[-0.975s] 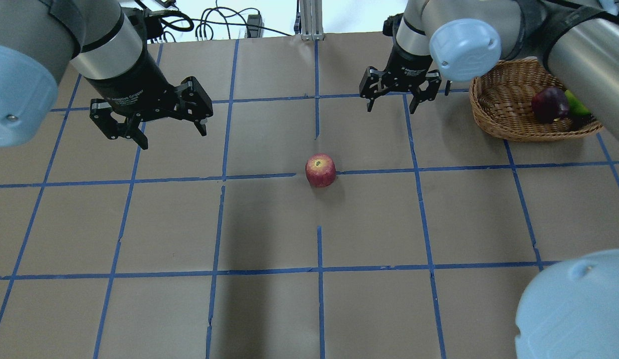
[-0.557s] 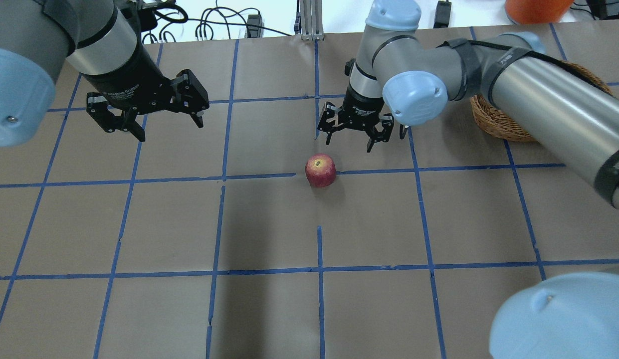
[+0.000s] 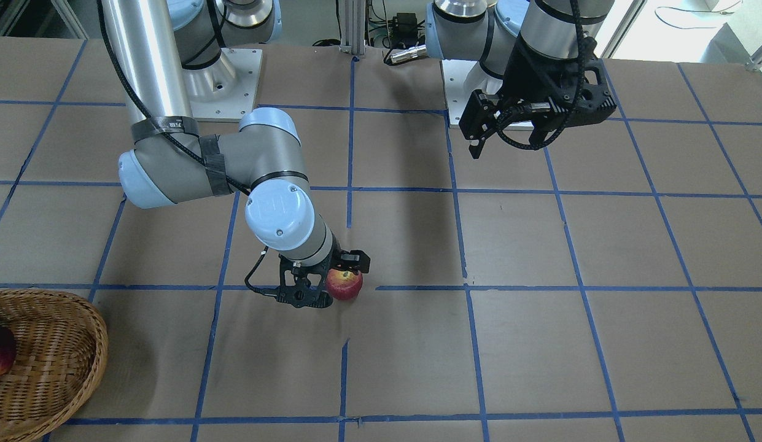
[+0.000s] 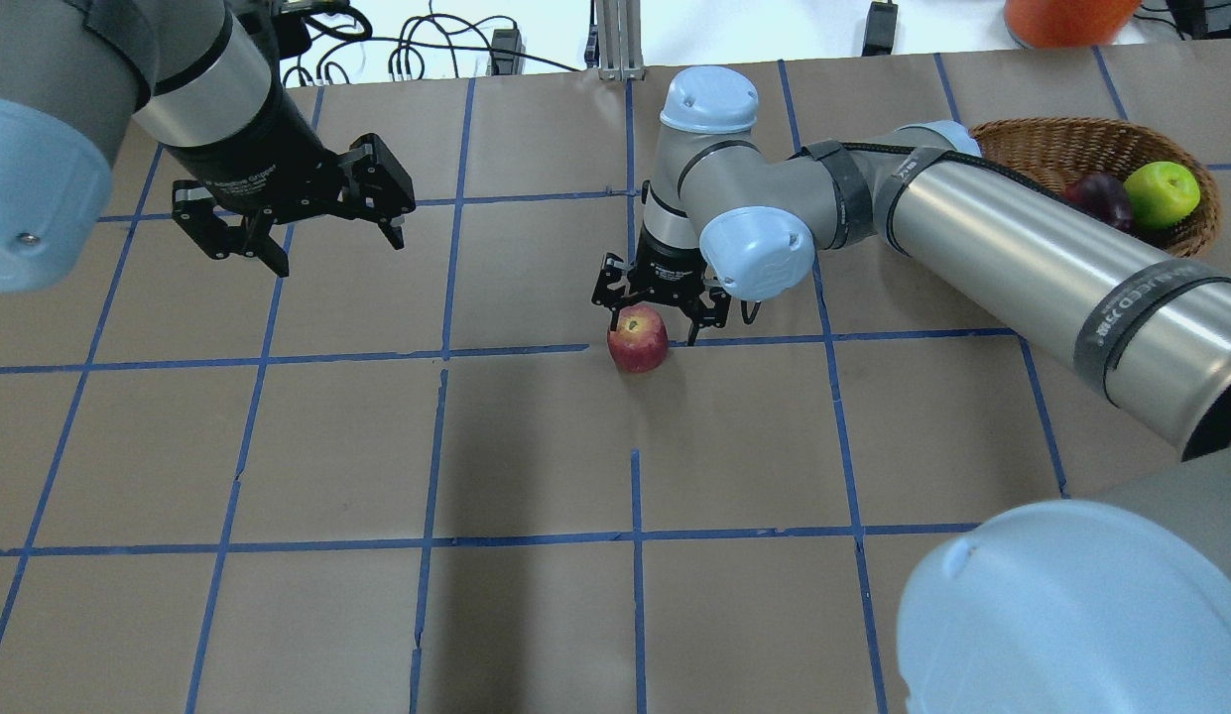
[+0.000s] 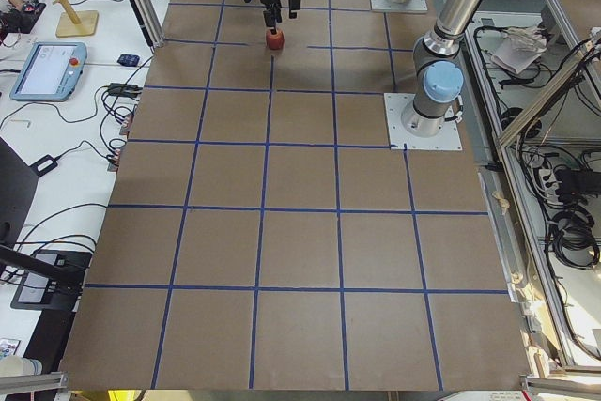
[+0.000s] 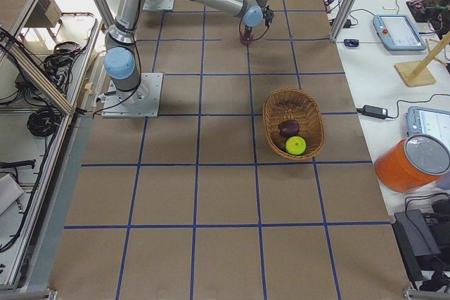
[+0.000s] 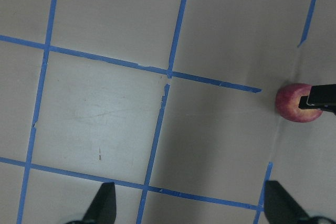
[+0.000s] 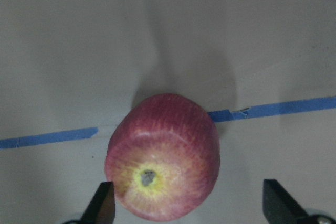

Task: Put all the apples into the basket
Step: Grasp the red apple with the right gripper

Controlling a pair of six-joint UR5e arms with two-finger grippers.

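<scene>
The red apple (image 4: 637, 339) stands on the table's middle, also in the front view (image 3: 346, 285) and the left wrist view (image 7: 295, 103). My right gripper (image 4: 655, 329) is open and low, its fingers on either side of the apple and apart from it. In the right wrist view (image 8: 190, 205) the apple (image 8: 163, 156) sits nearer the left fingertip. The wicker basket (image 4: 1032, 149) at the far right holds the maroon apple (image 4: 1101, 198) and the green apple (image 4: 1161, 193). My left gripper (image 4: 337, 253) is open and empty, high over the far left.
An orange container (image 4: 1066, 15) stands beyond the basket off the table's far edge. A metal post (image 4: 615, 40) and cables sit at the far edge's middle. Blue tape lines grid the brown table. My right arm's long link (image 4: 1022, 248) spans in front of the basket.
My right gripper has swung left from beside the basket and come down around the red apple. My left gripper has shifted slightly back. The apple has not moved.
</scene>
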